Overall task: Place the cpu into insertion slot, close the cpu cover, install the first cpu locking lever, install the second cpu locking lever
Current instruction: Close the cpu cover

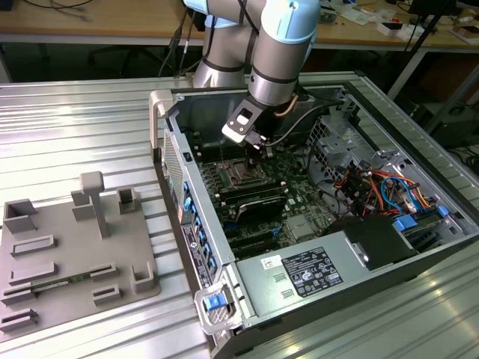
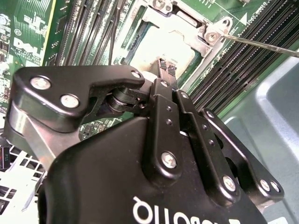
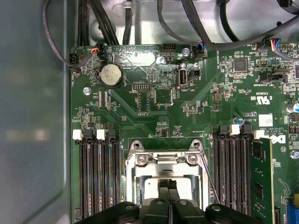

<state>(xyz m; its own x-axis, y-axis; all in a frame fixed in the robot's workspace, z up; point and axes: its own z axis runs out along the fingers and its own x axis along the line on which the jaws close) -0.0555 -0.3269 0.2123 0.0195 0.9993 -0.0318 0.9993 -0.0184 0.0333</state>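
In both wrist views the cpu [image 3: 152, 186] [image 2: 159, 46] lies flat in the insertion slot [image 3: 131, 168], its bright silver top showing. The cpu cover [image 3: 166, 170] [image 2: 187, 21], a silvery frame, surrounds the chip; I cannot tell if it is pressed fully down. A thin wire locking lever [image 3: 209, 172] [image 2: 261, 44] runs along one side of the socket and sticks out past it. My gripper [image 3: 168, 184] [image 2: 167, 67] [image 1: 253, 153] hangs directly over the chip, its black fingertips together with nothing between them. Its body hides the near part of the socket.
Long black memory slots [image 3: 96, 182] flank the socket, with a memory module [image 3: 261, 177] in the other bank. Black cables [image 3: 140, 18] cross the board's far edge. The case wall [image 3: 32, 116] is close. In the exterior view a grey fixture tray [image 1: 67, 254] lies outside the case.
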